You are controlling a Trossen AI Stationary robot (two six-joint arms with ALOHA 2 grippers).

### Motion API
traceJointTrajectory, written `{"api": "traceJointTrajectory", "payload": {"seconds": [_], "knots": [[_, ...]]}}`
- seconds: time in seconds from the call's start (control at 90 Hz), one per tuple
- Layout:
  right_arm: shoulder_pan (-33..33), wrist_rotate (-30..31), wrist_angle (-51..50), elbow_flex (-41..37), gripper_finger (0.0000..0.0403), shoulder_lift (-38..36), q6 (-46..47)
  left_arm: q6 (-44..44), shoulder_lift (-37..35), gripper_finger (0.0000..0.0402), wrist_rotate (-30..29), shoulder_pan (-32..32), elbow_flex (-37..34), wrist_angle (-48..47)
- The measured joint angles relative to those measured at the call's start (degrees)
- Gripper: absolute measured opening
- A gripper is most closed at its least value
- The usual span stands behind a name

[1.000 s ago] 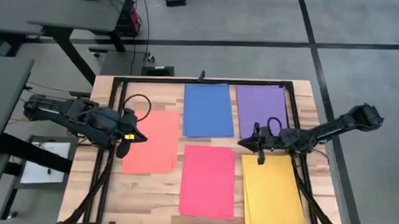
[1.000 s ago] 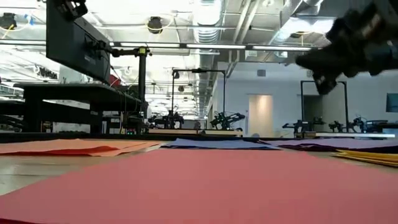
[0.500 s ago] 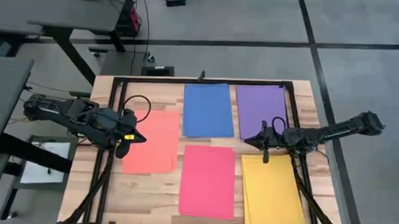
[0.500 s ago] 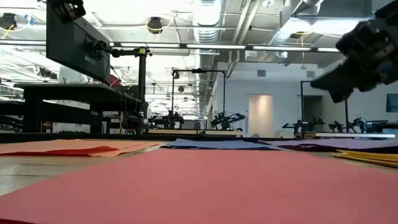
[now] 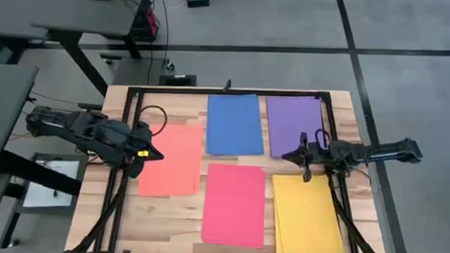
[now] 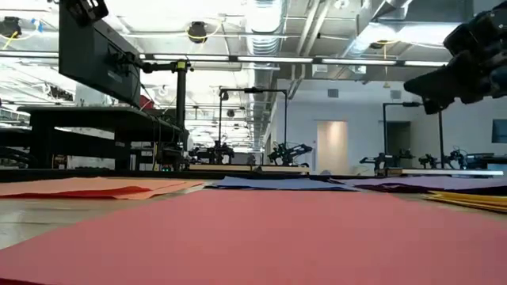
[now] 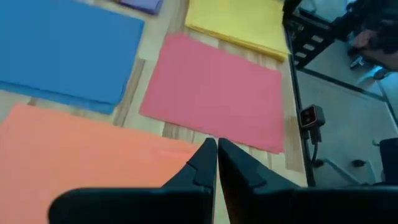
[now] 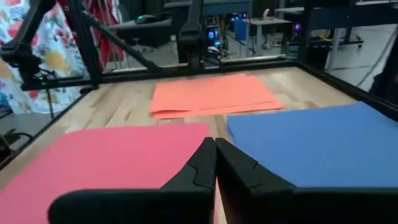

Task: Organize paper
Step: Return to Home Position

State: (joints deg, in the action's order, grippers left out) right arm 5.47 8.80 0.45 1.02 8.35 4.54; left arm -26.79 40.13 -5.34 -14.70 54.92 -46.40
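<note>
The sorting looks finished to me: five tidy piles lie apart on the table point(image 5: 117, 213). The blue paper point(image 5: 235, 124) and purple paper point(image 5: 294, 123) sit far, the salmon-orange paper point(image 5: 171, 161) middle left, the pink-red paper point(image 5: 234, 204) near centre and the yellow paper point(image 5: 306, 216) near right. My left gripper point(image 5: 153, 155) hovers over the salmon-orange pile's left part, fingers pressed together on nothing. My right gripper point(image 5: 289, 155) hangs above purple's near edge, likewise closed and empty (nothing left to carry, I judge). The step in hand is going home. Next, each arm should fold back to its own side, lifted clear of every sheet.
</note>
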Motion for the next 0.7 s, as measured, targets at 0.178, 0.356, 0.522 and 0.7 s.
{"api": "traceJointTrajectory", "payload": {"seconds": [0.178, 0.356, 0.522, 0.7], "knots": [[-0.8, 0.0, 0.1, 0.0, 0.0, 0.2, 4.2, 6.9, -1.9, 0.0, 0.8, 0.0, 0.0, 7.6], [-0.8, 0.0, 0.1, 0.0, 0.0, 0.3, 4.4, 14.9, -2.2, 0.0, 5.0, -0.1, -5.0, 17.4], [-0.8, 0.0, 0.1, 0.0, 0.0, 0.3, 4.5, 16.1, -5.8, 0.0, 6.7, -0.4, -19.6, 26.4], [-0.8, 0.0, 0.3, 0.0, 0.0, 0.3, 4.5, 16.1, -13.5, 0.0, 6.6, 0.3, -36.9, 37.9]]}}
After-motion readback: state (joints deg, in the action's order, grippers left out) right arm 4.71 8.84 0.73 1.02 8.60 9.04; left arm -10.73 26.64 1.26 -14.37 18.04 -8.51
